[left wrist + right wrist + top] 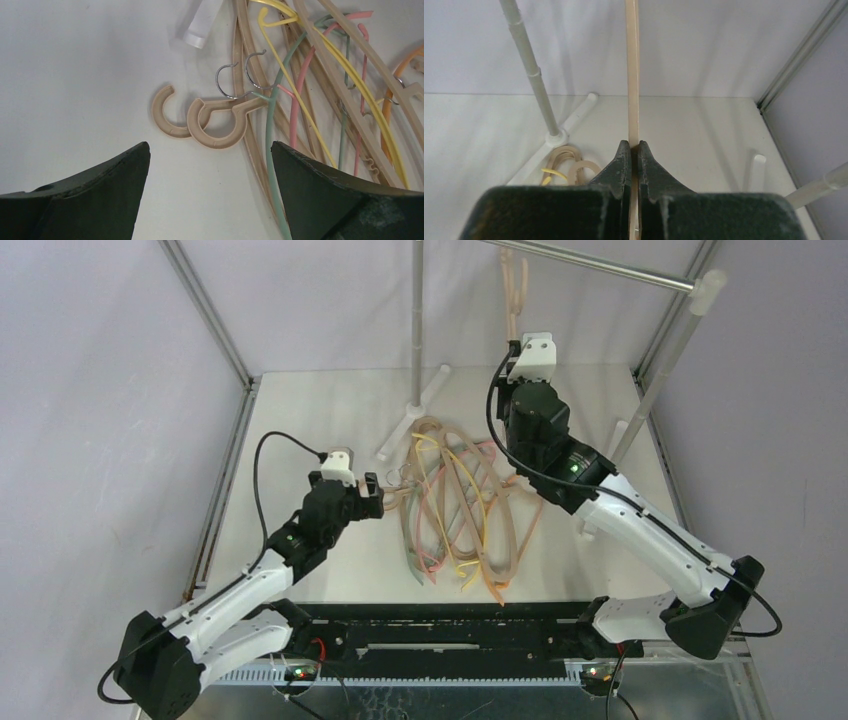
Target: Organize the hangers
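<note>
Top view
Hanger pile [460, 505]: lies in a tangled heap on the counter [300, 420] between the two arms, with beige, pink, yellow and orange loops crossing one another
Left tool [374, 495]: sits low at the left edge of the heap, jaws apart, holding nothing
Right tool [518, 340]: stands high at the far side of the heap, clamped on a beige hanger [512, 290]
Held hanger's place: upright above the right wrist, apart from the heap, top close under the silver rail [600, 265]; hooked over it or not, cannot tell
Post [416, 320]: upright at the far middle, white foot [400, 435] just beside the heap's far end

Left wrist view
Fingers [100, 195]: two dark wedges at the bottom corners, wide apart, with counter, a hook's edge, a beige bar and the pale-green hanger between
Beige hooks [217, 122]: two thick C-shapes flat on the counter, side by side, just ahead of the gap
Wire hooks [227, 80]: two thin metal ones just beyond the beige pair
Thin hangers: pale-green hanger [270, 130] running down beside the right finger; pink hanger [302, 85], yellow hanger [350, 73] and orange hanger [407, 60] farther right, overlapping thick beige bars
White tube [200, 25]: at the top edge, just left of the hangers

Right wrist view
Jaws: pressed together on the thin edge of the beige hanger, rising straight up out of view
Heap glimpse: beige loops [584, 163] and a bit of yellow on the counter at lower left, near the white foot
</note>
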`<state>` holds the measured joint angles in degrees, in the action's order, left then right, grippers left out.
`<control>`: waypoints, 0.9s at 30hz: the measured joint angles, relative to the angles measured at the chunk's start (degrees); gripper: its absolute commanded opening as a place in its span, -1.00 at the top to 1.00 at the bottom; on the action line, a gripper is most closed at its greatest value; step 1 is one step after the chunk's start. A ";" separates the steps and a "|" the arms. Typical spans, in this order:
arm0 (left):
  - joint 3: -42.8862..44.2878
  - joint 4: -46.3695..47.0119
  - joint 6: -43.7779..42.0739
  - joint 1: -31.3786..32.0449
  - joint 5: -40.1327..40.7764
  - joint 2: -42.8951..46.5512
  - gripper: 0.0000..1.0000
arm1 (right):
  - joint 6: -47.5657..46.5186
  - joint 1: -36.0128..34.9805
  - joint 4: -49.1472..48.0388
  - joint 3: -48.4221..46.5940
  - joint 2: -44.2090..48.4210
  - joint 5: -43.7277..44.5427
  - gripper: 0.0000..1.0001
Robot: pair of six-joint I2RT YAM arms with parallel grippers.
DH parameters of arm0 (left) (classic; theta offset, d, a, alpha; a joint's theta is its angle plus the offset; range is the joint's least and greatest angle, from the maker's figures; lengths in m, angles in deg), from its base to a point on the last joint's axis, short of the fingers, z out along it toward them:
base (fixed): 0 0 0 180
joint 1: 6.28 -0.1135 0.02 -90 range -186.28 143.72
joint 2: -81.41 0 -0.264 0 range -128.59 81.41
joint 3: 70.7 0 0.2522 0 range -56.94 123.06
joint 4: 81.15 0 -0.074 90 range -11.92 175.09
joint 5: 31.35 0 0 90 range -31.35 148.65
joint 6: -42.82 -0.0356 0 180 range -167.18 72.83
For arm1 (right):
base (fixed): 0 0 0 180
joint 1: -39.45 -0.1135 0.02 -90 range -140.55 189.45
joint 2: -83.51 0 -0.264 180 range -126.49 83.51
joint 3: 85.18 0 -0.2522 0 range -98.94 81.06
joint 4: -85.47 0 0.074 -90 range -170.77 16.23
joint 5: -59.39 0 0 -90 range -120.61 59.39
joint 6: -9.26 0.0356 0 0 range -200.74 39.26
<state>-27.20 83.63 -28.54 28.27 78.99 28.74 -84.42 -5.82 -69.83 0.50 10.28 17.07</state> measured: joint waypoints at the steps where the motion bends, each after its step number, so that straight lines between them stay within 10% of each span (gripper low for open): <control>1: 0.00 0.00 0.00 0.00 0.00 -0.24 -0.91 | -0.57 0.74 -0.09 0.00 -0.28 -0.37 1.00; 27: 0.00 0.00 -0.02 0.13 -0.02 -2.14 -0.91 | 0.39 20.11 -1.38 -5.31 -7.72 -11.26 1.00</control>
<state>-27.20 83.63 -28.56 28.40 78.97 26.60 -84.03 14.29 -71.21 -4.81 2.56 5.82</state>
